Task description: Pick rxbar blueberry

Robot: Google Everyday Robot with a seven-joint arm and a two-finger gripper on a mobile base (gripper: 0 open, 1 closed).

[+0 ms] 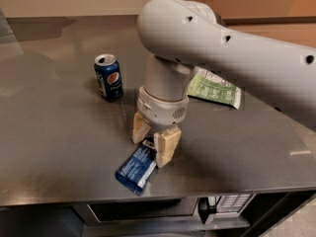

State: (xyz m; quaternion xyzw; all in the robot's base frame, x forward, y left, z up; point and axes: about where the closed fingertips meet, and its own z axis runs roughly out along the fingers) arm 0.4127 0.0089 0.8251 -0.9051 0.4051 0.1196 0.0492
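The rxbar blueberry [136, 168], a flat dark-blue wrapper with a white text panel, lies on the steel counter [59, 147] near its front edge. My gripper [153, 141] points straight down over the bar's far end. Its two tan fingers [167, 146] stand part open on either side of that end and are closing on it. The bar's near end still rests on the counter. The right finger hides the bar's far tip.
A blue Pepsi can [108, 76] stands upright at the back left of the gripper. A green snack bag [213, 89] lies behind the arm on the right. The counter's front edge [148, 194] runs just below the bar.
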